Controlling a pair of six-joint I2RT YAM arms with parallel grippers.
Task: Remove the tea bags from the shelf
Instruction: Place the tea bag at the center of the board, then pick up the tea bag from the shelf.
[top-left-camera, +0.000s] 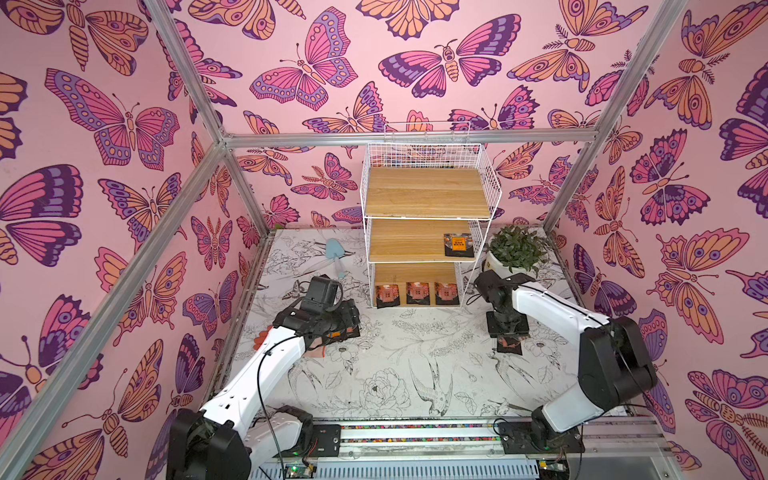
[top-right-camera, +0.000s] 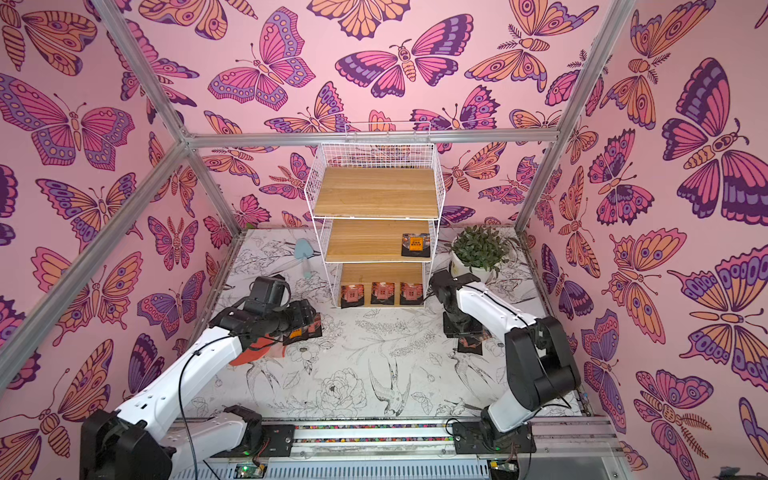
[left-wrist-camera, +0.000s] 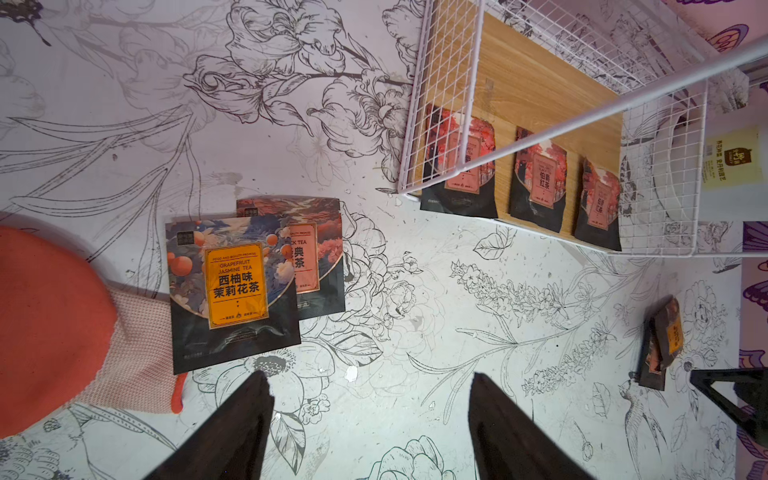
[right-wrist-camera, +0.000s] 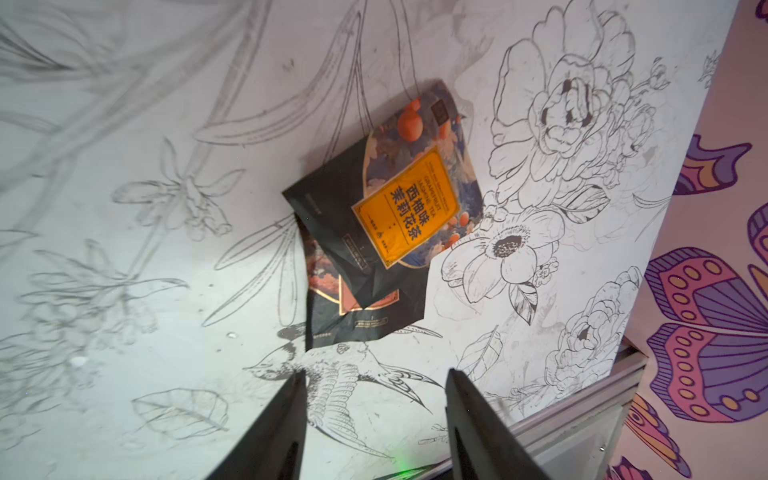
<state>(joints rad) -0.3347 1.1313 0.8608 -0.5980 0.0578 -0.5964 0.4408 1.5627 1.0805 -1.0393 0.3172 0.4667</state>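
Left gripper (left-wrist-camera: 368, 376): jaws wide apart, nothing held, poised over the table (top-left-camera: 415, 374) at centre-left of both top views. Right gripper (right-wrist-camera: 374, 372): jaws parted, likewise empty, at centre-right. Shelf (top-left-camera: 428, 195): upper centre of frame. Tea bags (top-left-camera: 417, 293) on it: three in a row on the bottom board, one tea bag (top-left-camera: 459, 245) on the middle board (right end). Tea bags off it: two overlapping (left-wrist-camera: 235, 286) under the left gripper, beside an orange glove (left-wrist-camera: 54, 324); two overlapping (right-wrist-camera: 415, 199) under the right.
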